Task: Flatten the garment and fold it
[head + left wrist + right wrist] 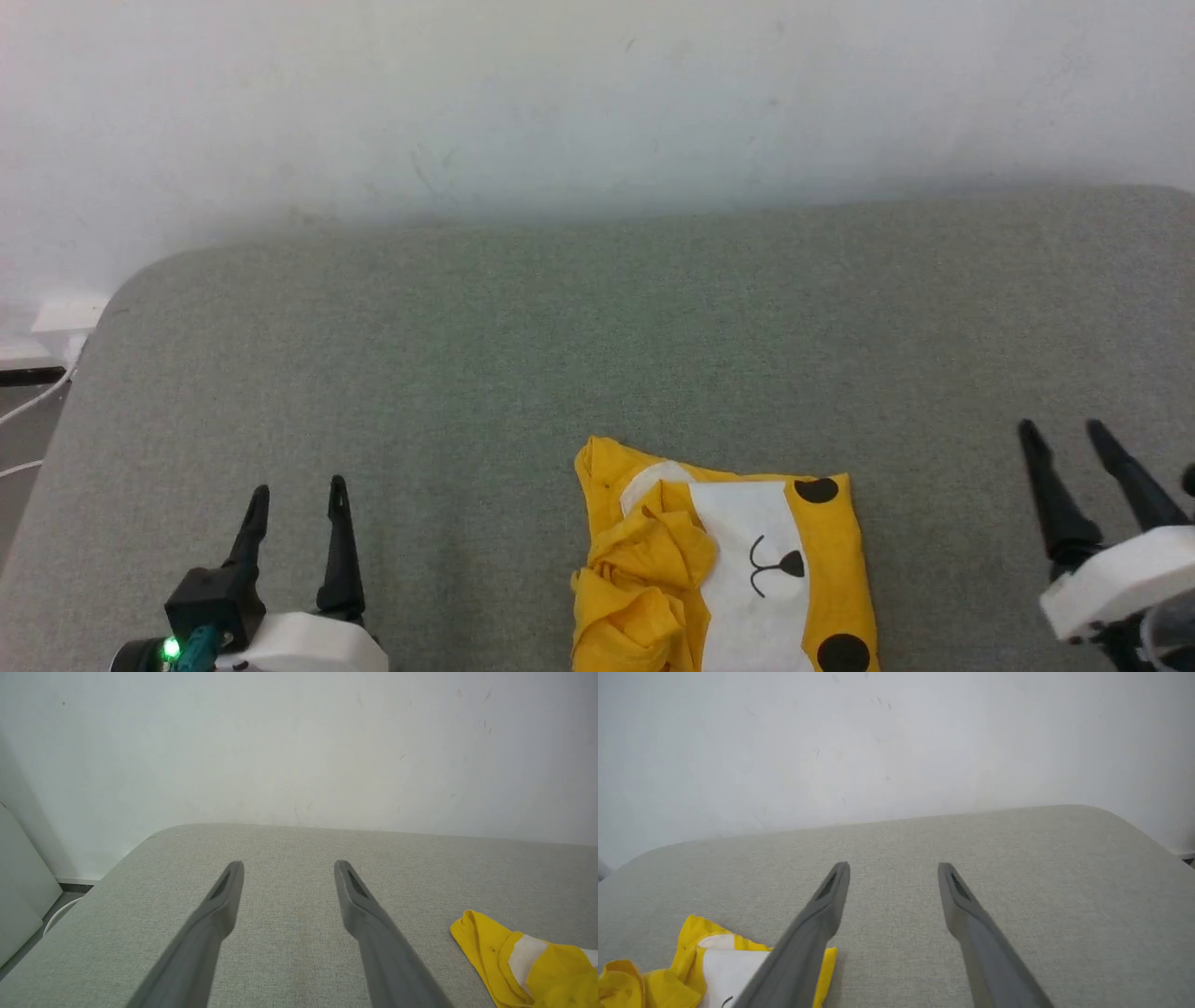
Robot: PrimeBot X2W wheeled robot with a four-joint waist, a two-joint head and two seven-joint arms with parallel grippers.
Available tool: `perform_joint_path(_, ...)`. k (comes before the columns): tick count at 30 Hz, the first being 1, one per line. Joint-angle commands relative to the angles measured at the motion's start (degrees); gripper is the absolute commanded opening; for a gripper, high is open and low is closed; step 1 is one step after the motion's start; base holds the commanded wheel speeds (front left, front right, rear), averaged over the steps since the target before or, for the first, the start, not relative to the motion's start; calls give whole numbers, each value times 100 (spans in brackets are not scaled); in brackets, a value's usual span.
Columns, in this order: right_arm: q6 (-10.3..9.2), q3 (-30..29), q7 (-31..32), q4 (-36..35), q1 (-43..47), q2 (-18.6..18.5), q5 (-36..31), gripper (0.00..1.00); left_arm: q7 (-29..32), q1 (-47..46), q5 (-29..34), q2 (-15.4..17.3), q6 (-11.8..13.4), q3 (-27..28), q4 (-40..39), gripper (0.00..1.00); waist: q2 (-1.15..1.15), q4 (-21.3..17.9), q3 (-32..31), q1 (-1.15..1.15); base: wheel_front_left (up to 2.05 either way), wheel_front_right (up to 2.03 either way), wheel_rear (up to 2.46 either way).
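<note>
The garment (738, 569), a bright yellow T-shirt with a white cat-face panel and black dots, lies folded into a rough rectangle at the near middle of the grey surface, its left part bunched in wrinkles. My left gripper (299, 490) stands open at the lower left, well apart from it. Off to the lower right, my right gripper (1062, 427) is open too and holds nothing. In the left wrist view the left gripper (288, 863) hovers over bare fabric with the garment (523, 961) to its right. In the right wrist view the right gripper (894, 865) has the garment (691, 961) at its left.
The grey padded surface (597, 336) runs back to a white wall (597, 103). Its rounded left corner (140, 280) drops to the floor, where white cables (37, 397) lie. Open room spreads behind and beside the garment.
</note>
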Motion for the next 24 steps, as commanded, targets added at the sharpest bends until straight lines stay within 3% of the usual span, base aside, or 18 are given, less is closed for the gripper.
perform_joint_path(1,-5,-386,141,-8,133,54,61,100,-34,-27,-48,-25,-2,53,14,100,0,-32,39,0,0,0,0)
perform_joint_path(5,-5,-1045,969,321,268,76,499,100,-42,-67,-43,-86,-14,111,-10,100,0,-8,99,0,0,0,0)
perform_joint_path(10,-5,-1340,2512,1004,214,79,1484,100,-47,-115,6,-151,-73,191,-59,100,0,99,149,0,0,0,0)
perform_joint_path(16,-5,-1271,4255,1487,-129,585,2399,100,-48,-170,242,-220,-229,386,-297,100,0,296,231,0,0,0,0)
perform_joint_path(24,-5,-831,4606,1815,-594,859,3010,100,-48,-200,530,-389,-619,639,-467,100,0,522,336,0,0,0,0)
